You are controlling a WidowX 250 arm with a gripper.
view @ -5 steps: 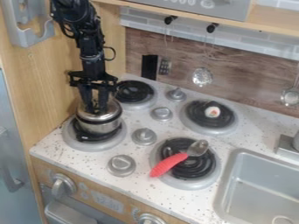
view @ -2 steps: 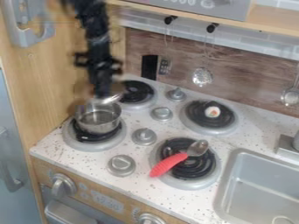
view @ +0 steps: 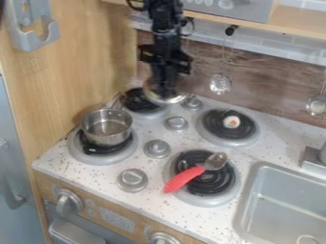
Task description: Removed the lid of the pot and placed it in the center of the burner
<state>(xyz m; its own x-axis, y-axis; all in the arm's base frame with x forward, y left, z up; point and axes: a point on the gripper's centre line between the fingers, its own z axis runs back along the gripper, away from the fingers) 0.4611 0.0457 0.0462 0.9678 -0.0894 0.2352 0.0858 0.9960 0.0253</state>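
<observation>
Gripper [view: 167,90]: held one lid [view: 173,100]
Burners [view: 202,201]: I counted four, below it
Pot [view: 107,137]: one, sat lidless below it
Spoon [view: 183,180]: one, blocked a burner nearer me

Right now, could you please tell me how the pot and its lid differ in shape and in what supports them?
The pot is deep, with an open mouth, while the lid is shallow. The pot stands upright on the front-left burner, whereas the lid is held up off the stove by the end effector. Both are round, shiny and silver.
</observation>
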